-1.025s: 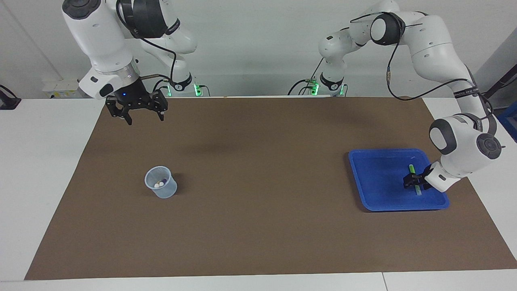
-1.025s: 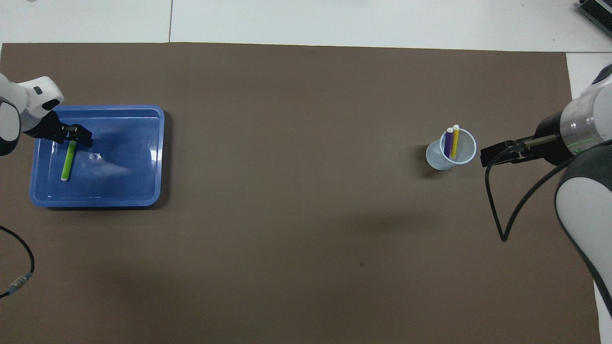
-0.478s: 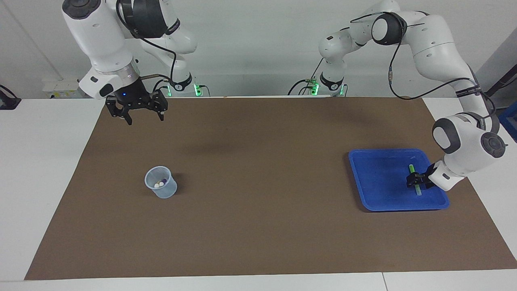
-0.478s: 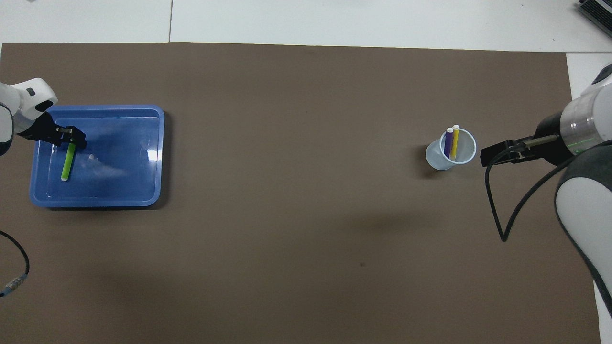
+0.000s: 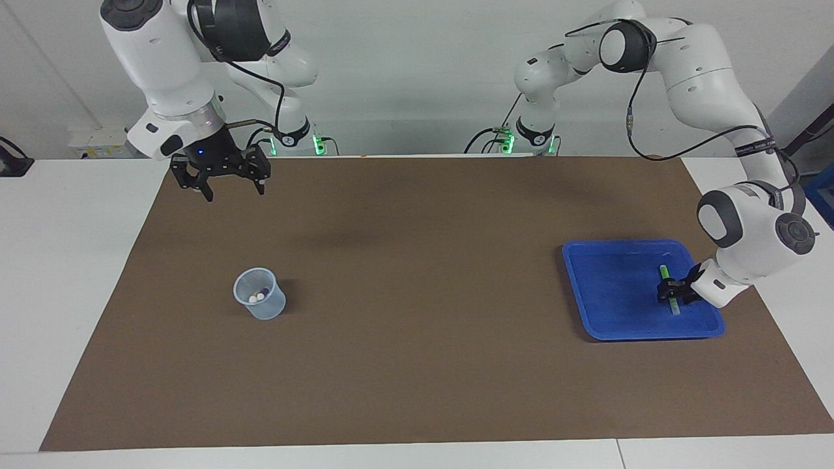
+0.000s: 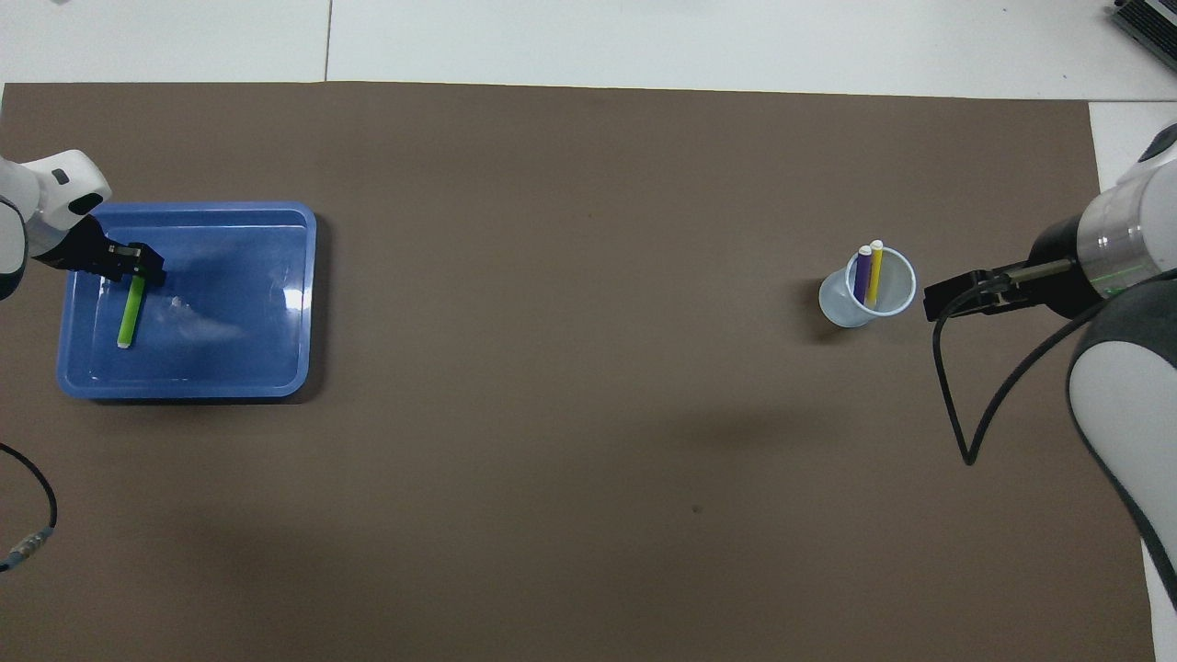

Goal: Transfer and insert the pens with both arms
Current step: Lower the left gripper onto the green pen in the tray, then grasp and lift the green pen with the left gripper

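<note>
Down in the tray (image 5: 612, 306) the left gripper (image 5: 670, 294) straddles the green pen (image 5: 665, 272), grip unclear; right gripper (image 5: 221, 179) waits released at three o'clock of the cup (image 5: 260, 294); next, lift cleanly.

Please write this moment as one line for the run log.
left gripper: at green pen in blue tray | right gripper: open, waiting | cup: purple, yellow pens
</note>
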Controlling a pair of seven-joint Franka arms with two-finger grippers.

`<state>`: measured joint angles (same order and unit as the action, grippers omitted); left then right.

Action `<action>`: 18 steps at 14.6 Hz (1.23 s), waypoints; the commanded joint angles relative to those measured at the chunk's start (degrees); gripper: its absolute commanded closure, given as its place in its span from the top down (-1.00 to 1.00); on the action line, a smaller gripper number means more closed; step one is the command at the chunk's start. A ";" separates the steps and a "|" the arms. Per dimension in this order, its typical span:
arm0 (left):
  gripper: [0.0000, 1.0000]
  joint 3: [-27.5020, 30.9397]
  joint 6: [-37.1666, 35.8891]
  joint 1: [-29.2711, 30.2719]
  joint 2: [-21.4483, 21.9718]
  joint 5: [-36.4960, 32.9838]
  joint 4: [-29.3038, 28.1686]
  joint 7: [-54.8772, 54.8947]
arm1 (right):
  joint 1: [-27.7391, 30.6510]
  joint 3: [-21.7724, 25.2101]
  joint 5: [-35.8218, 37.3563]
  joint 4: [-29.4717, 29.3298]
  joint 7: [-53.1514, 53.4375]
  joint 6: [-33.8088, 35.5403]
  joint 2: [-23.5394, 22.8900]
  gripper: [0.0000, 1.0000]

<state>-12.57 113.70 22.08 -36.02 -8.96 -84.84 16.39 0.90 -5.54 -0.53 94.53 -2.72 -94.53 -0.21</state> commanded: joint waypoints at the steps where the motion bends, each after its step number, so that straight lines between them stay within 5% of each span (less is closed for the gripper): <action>1: 0.01 -0.44 -1.20 0.51 -0.28 0.17 1.08 0.92 | 0.59 -0.35 -0.70 0.83 0.87 0.75 1.09 1.00; 4: -0.16 -0.44 -1.20 0.51 -0.28 0.26 0.99 0.92 | 1.12 -0.26 -0.70 0.83 0.87 0.49 1.09 1.00; 6: -0.53 -0.44 -0.94 0.59 -0.28 0.35 0.99 0.92 | 1.29 -0.26 -0.70 0.83 0.78 0.49 1.00 1.00; 11: -0.57 -0.44 -0.93 0.59 -0.28 0.44 0.99 0.92 | 1.03 -0.35 -0.70 0.74 0.87 0.84 1.18 1.00; 14: -1.00 -0.44 -1.20 0.59 -0.28 0.53 1.08 0.92 | 1.20 -0.26 -0.70 0.74 0.87 0.75 1.18 1.00; 18: -1.00 -0.35 -3.99 0.59 -0.19 3.67 1.34 0.75 | 1.29 -0.26 -0.70 0.74 0.87 0.75 1.18 1.00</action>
<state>-12.58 113.12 22.10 -36.01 -7.73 -84.73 16.46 1.25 -5.37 -0.53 94.53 -2.68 -94.53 -0.07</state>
